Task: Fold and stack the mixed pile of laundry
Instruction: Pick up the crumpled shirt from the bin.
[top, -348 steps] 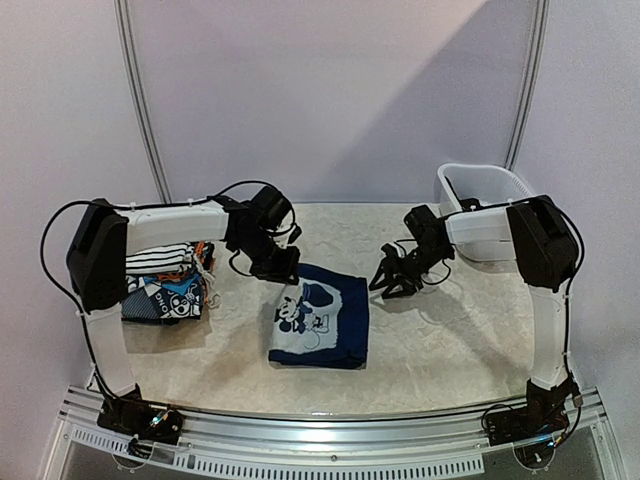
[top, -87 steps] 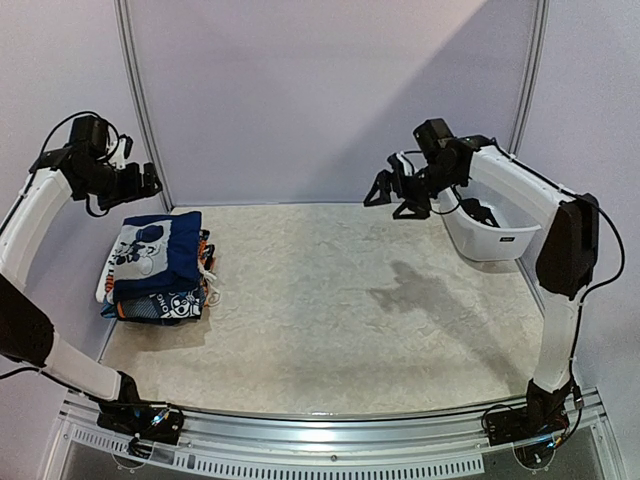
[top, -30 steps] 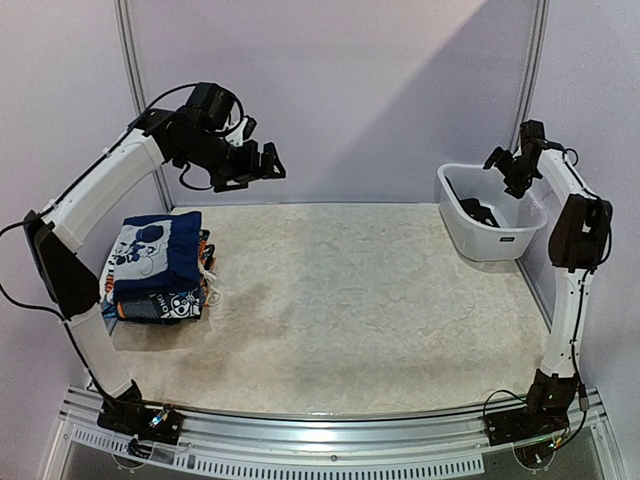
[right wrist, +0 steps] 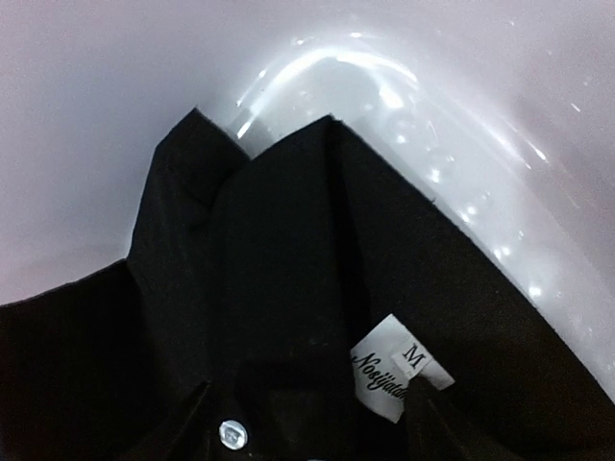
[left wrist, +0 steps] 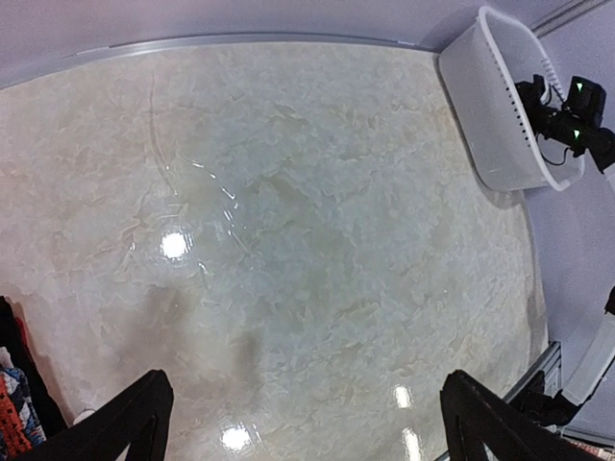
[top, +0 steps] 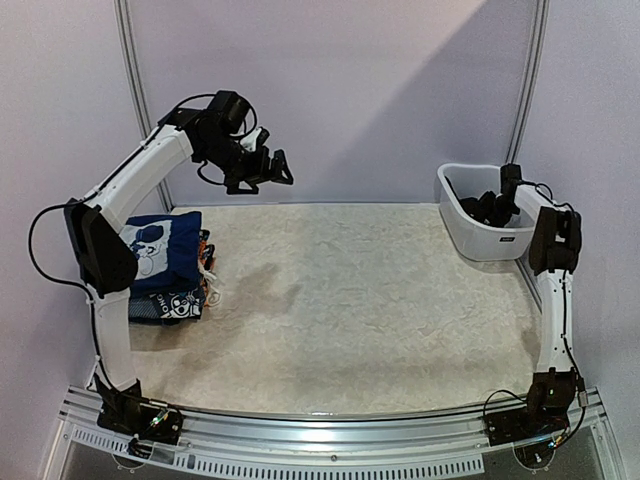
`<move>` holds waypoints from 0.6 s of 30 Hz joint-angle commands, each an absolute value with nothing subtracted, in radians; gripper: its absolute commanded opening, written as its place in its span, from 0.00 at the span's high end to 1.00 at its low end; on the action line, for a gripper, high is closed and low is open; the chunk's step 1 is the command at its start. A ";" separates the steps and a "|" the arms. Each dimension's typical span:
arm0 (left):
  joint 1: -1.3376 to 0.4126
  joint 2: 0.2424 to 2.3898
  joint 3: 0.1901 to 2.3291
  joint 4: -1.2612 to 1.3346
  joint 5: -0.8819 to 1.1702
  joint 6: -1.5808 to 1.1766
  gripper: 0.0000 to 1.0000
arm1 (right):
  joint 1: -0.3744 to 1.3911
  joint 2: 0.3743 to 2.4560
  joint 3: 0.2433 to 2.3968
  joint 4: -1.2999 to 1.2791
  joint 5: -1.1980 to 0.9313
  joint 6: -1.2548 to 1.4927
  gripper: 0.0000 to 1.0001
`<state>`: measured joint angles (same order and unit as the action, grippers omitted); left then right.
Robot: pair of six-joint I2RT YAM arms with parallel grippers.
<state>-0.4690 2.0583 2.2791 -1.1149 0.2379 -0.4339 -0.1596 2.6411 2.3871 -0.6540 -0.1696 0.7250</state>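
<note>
The folded part of the mixed laundry pile (top: 160,262) is stacked at the table's left edge, with a navy cartoon-print garment on top. One corner of the pile (left wrist: 13,415) shows in the left wrist view. A black collared shirt (right wrist: 288,288) with a white size label (right wrist: 396,376) and a button lies in the white tub (top: 490,243). My right gripper (top: 487,208) is down inside the tub. In the right wrist view the right gripper (right wrist: 307,427) has its fingers apart on either side of the collar. My left gripper (top: 265,166) hangs open and empty high over the table's back left.
The tub (left wrist: 492,120) stands at the back right corner against the wall, and its glossy inner wall (right wrist: 432,115) closes round the shirt. Grey wall panels and metal posts stand behind the table. My left gripper (left wrist: 306,379) looks down on marbled tabletop (left wrist: 307,221).
My right gripper has dropped from above the tub's rim down onto the black shirt, and its fingers have drawn closer together. The left arm has swung slightly right, still open.
</note>
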 commanded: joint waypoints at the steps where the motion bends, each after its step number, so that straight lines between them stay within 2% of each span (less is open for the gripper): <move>1: -0.448 2.083 2.304 -1.140 0.264 -0.416 0.01 | -0.165 2.718 2.438 -0.596 -0.235 0.757 0.40; 3: -0.443 2.084 2.304 -1.140 0.263 -0.416 0.01 | -0.166 2.729 2.442 -0.571 -0.262 0.765 0.53; 4: -0.441 2.086 2.303 -1.142 0.262 -0.416 0.01 | -0.166 2.732 2.442 -0.557 -0.275 0.767 0.65; 5: -0.439 2.087 2.303 -1.143 0.261 -0.416 0.01 | -0.166 2.736 2.442 -0.545 -0.286 0.768 0.70; 8: -0.436 2.092 2.301 -1.143 0.265 -0.417 0.01 | -0.164 2.740 2.442 -0.502 -0.333 0.767 0.77; 14: -0.433 2.114 2.326 -1.137 0.276 -0.426 0.02 | -0.164 2.749 2.442 -0.411 -0.437 0.767 0.99; 18: -0.433 2.121 2.334 -1.135 0.277 -0.431 0.02 | -0.164 2.747 2.442 -0.369 -0.469 0.761 1.00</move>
